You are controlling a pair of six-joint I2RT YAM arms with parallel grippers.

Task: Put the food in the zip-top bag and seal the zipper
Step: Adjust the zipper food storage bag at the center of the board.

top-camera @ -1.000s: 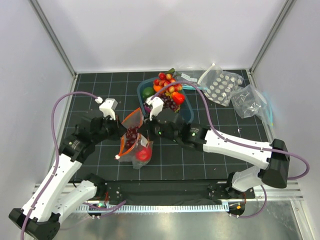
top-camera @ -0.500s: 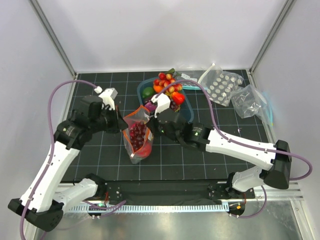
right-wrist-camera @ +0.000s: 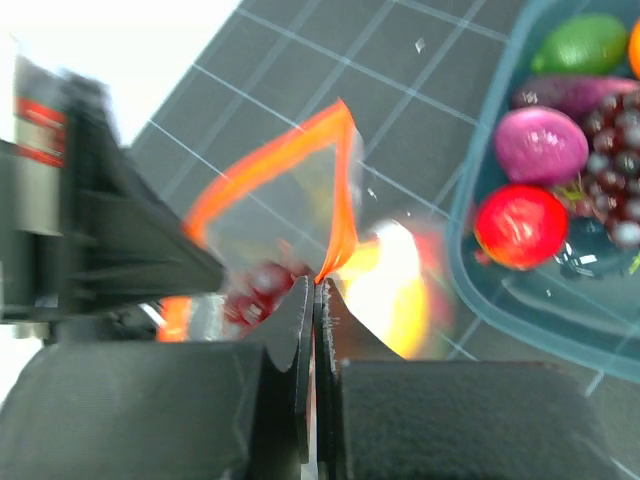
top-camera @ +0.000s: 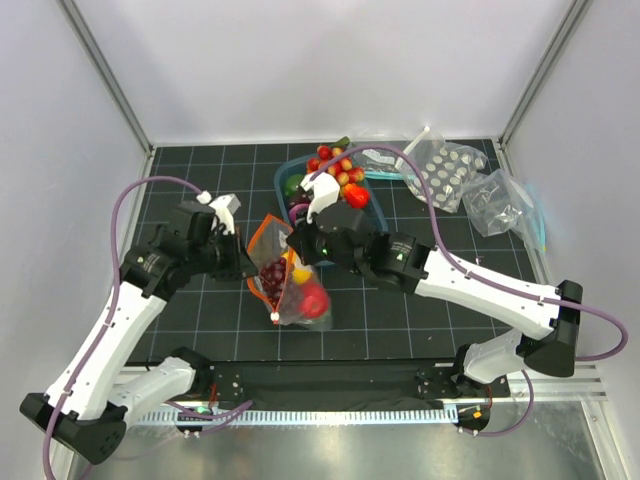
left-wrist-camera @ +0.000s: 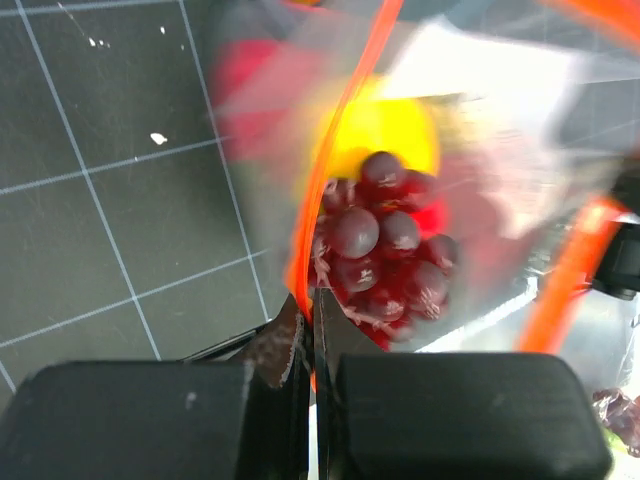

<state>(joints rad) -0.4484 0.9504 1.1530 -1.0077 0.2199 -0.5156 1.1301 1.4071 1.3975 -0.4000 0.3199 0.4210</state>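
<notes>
Two lips of the soft clear bag [top-camera: 290, 290], held on the near side of the blue tub [top-camera: 378, 218], are pinched. The left gripper [left-wrist-camera: 312, 340] and the right gripper [right-wrist-camera: 315, 300] are each clenched on the thin orange zipper [left-wrist-camera: 335, 140]. The pull on both lips should be even and the mouth turned upward, so that nothing is spilled. Inside, a smooth yellow fruit [left-wrist-camera: 380, 130], a red fruit [top-camera: 313, 297] and glossy round grapes [left-wrist-camera: 385, 250] are seen.

Your left arm [top-camera: 112, 332] and right arm [top-camera: 480, 290], white shells, black joints, purple cables [top-camera: 150, 181] looping off each, black blocky fingers [left-wrist-camera: 150, 420], bases bolted to black rail [top-camera: 330, 375]
</notes>
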